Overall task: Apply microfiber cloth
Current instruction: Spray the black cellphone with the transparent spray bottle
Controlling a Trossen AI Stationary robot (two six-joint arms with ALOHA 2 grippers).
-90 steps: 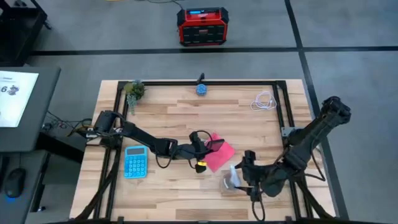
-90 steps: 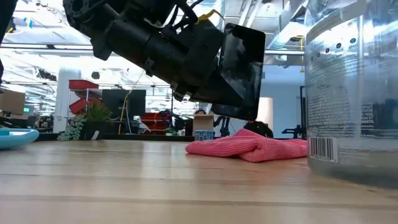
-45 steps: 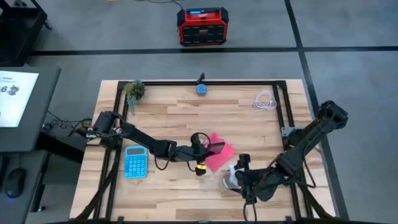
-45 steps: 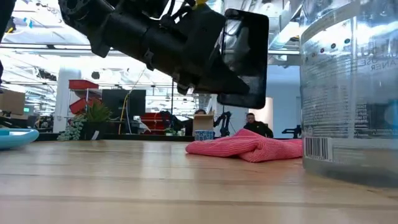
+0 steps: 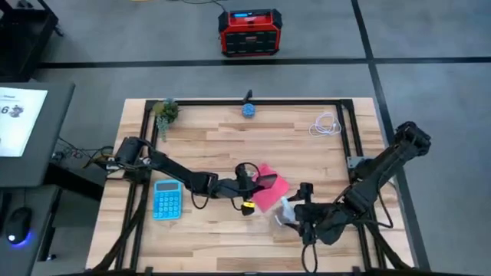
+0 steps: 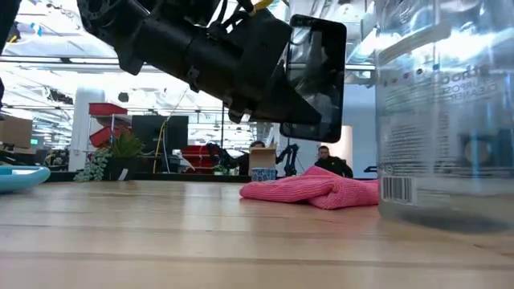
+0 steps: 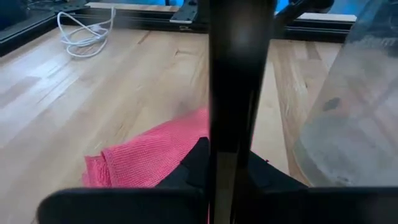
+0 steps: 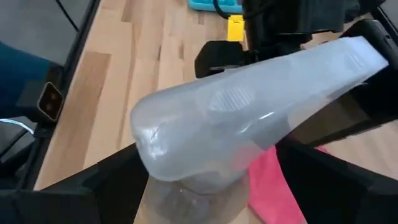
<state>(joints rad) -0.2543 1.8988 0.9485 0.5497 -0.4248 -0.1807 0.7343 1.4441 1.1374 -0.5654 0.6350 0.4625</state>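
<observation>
The pink-red microfiber cloth lies bunched on the wooden table, right of centre. My left gripper is shut on a black phone and holds it just above the cloth's left part. My right gripper is shut on a clear spray bottle, which stands upright right beside the cloth's near right edge. My left gripper pinches the phone's lower end between its two fingers, coming slantwise from the table's left. The phone stands almost on edge, lifted clear, over the cloth. My right gripper has the bottle between its two fingers, below the spray head, coming level from the table's right. The bottle is upright; whether its base rests on the table I cannot tell.
A light-blue calculator lies on the near side of the left arm. A white cable, a blue object and a small plant sit along the far edge. A black frame borders the table.
My left gripper has tipped the phone more upright and raised it a little over the cloth. My right gripper has carried the bottle a short way toward the table's left, closer to the cloth, keeping it upright.
</observation>
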